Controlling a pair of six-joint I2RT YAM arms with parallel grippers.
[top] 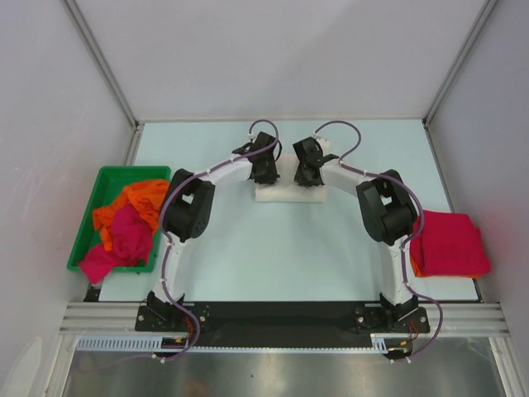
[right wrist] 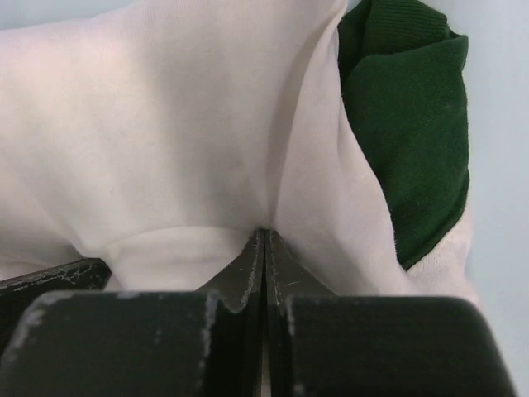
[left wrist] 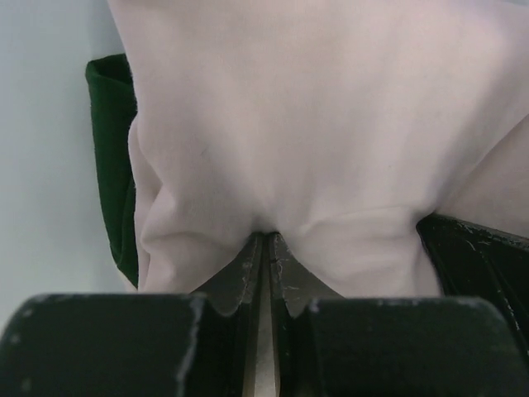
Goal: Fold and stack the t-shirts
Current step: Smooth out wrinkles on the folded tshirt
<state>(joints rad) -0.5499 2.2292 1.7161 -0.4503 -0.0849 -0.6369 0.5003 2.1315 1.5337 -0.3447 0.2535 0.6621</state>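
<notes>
The cream t-shirt (top: 285, 193) lies folded small at the middle of the table, its far side toward the back. Both grippers bear down on it side by side. My left gripper (top: 266, 175) (left wrist: 266, 238) is shut, pinching a fold of cream cloth (left wrist: 314, 124); a dark green sleeve (left wrist: 111, 157) shows at its left. My right gripper (top: 307, 175) (right wrist: 264, 233) is shut on the same shirt (right wrist: 165, 141), a green sleeve (right wrist: 409, 141) at its right. The printed face is hidden. A crimson t-shirt (top: 450, 240) lies folded on an orange one (top: 416, 266) at the right edge.
A green plastic bin (top: 92, 205) stands at the left edge and holds a crumpled orange shirt (top: 136, 198) and a magenta-pink shirt (top: 124, 240) that spills over its near rim. Grey walls close in the table at left, back and right.
</notes>
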